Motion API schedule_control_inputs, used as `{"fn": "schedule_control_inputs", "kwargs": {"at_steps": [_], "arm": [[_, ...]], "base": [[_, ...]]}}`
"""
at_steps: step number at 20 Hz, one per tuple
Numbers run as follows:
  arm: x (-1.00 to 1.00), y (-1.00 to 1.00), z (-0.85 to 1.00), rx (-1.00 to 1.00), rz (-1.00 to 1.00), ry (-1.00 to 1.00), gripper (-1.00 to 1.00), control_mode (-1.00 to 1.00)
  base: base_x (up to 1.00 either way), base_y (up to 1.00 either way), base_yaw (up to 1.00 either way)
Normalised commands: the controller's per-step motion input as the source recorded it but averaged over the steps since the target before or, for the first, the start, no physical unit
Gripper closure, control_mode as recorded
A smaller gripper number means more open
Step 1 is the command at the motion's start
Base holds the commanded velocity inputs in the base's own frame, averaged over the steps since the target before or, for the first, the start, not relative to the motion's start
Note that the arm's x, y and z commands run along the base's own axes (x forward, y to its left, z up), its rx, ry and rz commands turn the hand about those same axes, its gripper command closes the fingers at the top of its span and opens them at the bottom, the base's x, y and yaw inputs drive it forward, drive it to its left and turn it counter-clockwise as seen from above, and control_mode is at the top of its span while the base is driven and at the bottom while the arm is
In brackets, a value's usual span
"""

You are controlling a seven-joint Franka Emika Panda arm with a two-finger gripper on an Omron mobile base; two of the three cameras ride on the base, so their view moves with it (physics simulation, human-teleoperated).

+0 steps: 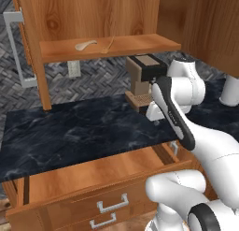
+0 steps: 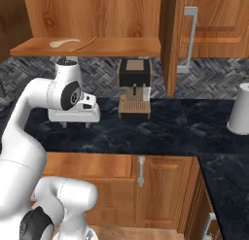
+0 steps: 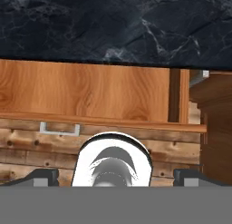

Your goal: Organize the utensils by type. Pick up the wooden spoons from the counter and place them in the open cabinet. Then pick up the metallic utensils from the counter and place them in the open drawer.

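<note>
Two wooden spoons lie on the shelf of the open cabinet (image 1: 140, 42): the pale tan one (image 1: 85, 45) (image 2: 64, 42) to the left, the thinner darker one (image 1: 108, 44) (image 2: 83, 44) beside it. My gripper (image 2: 75, 124) (image 3: 115, 175) hangs open with nothing between its fingers, pointing down over the front edge of the black counter (image 1: 79, 127) (image 3: 113, 23). Below it the drawer (image 1: 93, 174) (image 3: 90, 89) stands pulled out with a bare wooden bottom. The metallic utensils are out of view.
A dark coffee machine (image 1: 144, 80) (image 2: 134, 88) stands at the back of the counter, just behind my hand. A white canister (image 2: 240, 108) sits at the far right. The cabinet door (image 1: 28, 43) swings out at the left with its silver handle (image 1: 16, 47).
</note>
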Motion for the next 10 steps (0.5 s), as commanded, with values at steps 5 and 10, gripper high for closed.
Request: {"fn": "schedule_control_inputs", "kwargs": {"at_steps": [5,10], "arm": [[0.0,0.0,0.0,0.0,0.0,0.0,-1.0,1.0],[0.0,0.0,0.0,0.0,0.0,0.0,-1.0,1.0]], "base": [[-1.0,-0.2,-0.08],[-1.0,-0.14,-0.14]]}}
